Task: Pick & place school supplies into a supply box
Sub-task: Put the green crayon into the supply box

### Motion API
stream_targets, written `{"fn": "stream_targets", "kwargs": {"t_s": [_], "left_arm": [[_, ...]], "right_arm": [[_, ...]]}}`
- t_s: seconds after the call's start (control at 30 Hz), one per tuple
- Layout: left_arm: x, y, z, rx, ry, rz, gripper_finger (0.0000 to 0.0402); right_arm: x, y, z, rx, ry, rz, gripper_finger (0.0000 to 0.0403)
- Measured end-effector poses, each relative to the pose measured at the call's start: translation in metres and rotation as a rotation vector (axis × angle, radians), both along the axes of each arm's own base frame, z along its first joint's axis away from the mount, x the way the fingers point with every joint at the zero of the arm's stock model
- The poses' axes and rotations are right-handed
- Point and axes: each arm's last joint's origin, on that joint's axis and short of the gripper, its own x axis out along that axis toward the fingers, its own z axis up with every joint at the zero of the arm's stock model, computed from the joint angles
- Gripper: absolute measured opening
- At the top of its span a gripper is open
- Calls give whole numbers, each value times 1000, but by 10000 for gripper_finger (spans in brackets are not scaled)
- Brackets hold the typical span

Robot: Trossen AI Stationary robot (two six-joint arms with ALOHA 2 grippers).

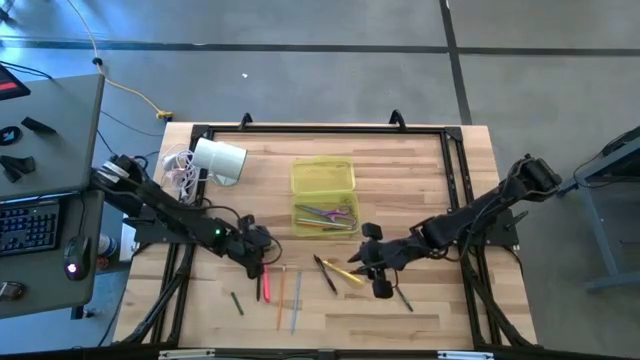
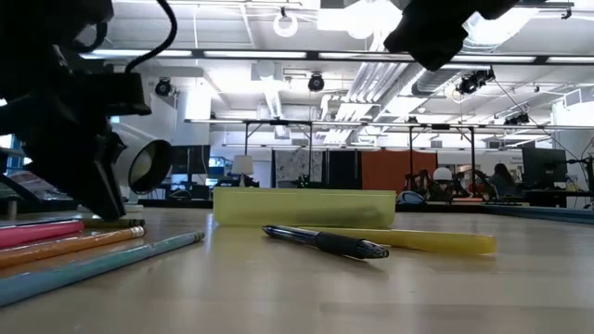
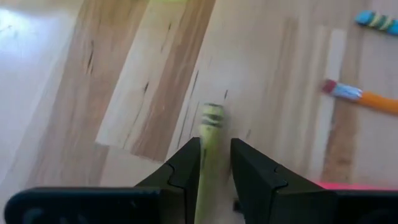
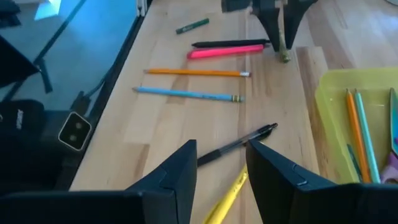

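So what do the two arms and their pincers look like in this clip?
Both arms are dark, jointed and slim. The left arm carries a small green light near its wrist. The left pincer and the right pincer each have two black, wedge-shaped fingers; a black cable loops by each, and no markings are clear on either.

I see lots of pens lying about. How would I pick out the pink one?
Start at the yellow-green supply box in the middle of the wooden table, then look toward the left end effector. Just below it lie parallel sticks; the pink pen is the thickest, brighter than the orange pencil beside it.
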Motion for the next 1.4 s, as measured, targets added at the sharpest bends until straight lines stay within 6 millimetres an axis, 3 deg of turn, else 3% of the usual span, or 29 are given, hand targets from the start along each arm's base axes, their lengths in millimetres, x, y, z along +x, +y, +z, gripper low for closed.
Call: {"fn": "stream_targets", "kwargs": {"t_s": [0.33, 0.63, 0.87, 1.07, 1.27, 1.4], "left_arm": [[8, -3, -20, 28, -24, 47, 122], [6, -1, -33, -23, -107, 137, 31], [8, 0, -31, -28, -161, 190, 31], [17, -1, -14, 106, -214, 171, 63], [38, -11, 24, 176, -283, 120, 60], [59, -17, 64, 302, -365, 56, 53]], "right_arm": [[0, 2, 1, 28, -10, 0, 123], [0, 2, 1, 30, -8, -1, 123], [0, 2, 1, 28, -9, 0, 123], [0, 2, 2, 29, -10, 1, 123], [1, 2, 2, 36, -16, 2, 123], [1, 2, 3, 37, -21, 3, 123]]}}
